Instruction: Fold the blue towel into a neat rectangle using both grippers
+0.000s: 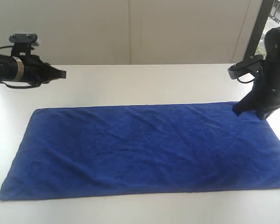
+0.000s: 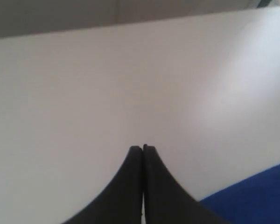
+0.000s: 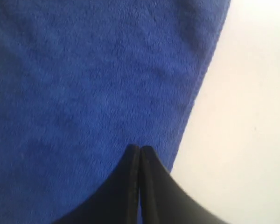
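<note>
The blue towel (image 1: pixel 144 149) lies spread open and flat in a single layer, a long rectangle of deep royal-blue pile with a soft, slightly matted nap, faint ripples across its middle and rounded corners. The right gripper (image 1: pixel 237 110) points steeply down at the towel's far right corner, its jaws pressed together with nothing between them. Their tips sit over the cloth just inside its edge; whether they touch the pile cannot be told. The left gripper (image 1: pixel 60 73) is held level above bare surface, well apart from the towel's far left corner, and its jaws are likewise together and empty. Both end pieces are matte black with narrow tapering fingers, and black cable loops hang at each wrist. Beneath the towel is a plain white counter (image 1: pixel 144 79), smooth and evenly lit, meeting a pale panelled wall (image 1: pixel 130 28) behind. A dark upright frame (image 1: pixel 259 28) with a slice of daylight stands beyond the right arm. The right wrist view brings out the towel's (image 3: pixel 84 93) fuzzy weave and its straight edge running past the closed jaws with white counter alongside, detail the exterior view is too far off to give. The left wrist view shows mostly empty counter ahead of the closed jaws, with only a wedge of blue towel (image 2: pixel 252 196) just beside them.
</note>
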`<action>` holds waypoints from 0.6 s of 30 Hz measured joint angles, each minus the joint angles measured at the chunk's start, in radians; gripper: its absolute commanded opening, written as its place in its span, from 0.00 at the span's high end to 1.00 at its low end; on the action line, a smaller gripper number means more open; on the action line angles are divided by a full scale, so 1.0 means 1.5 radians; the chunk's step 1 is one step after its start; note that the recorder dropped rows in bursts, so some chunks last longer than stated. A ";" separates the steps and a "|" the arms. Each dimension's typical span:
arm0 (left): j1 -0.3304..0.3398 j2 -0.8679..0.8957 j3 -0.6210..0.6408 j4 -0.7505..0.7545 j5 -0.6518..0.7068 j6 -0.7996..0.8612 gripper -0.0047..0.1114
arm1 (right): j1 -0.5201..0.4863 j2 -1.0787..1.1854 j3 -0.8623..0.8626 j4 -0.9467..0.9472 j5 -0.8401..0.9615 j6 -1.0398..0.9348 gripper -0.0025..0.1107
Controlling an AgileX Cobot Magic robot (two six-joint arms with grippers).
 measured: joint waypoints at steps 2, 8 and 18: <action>0.000 -0.043 0.016 0.000 -0.037 -0.005 0.96 | 0.000 -0.037 0.043 0.001 0.001 0.006 0.98; 0.000 -0.131 0.127 0.003 -0.042 -0.019 0.96 | 0.001 -0.079 0.202 0.003 -0.080 0.035 0.98; 0.000 -0.297 0.342 0.007 0.060 0.006 0.96 | 0.014 -0.069 0.302 0.005 -0.186 0.041 0.98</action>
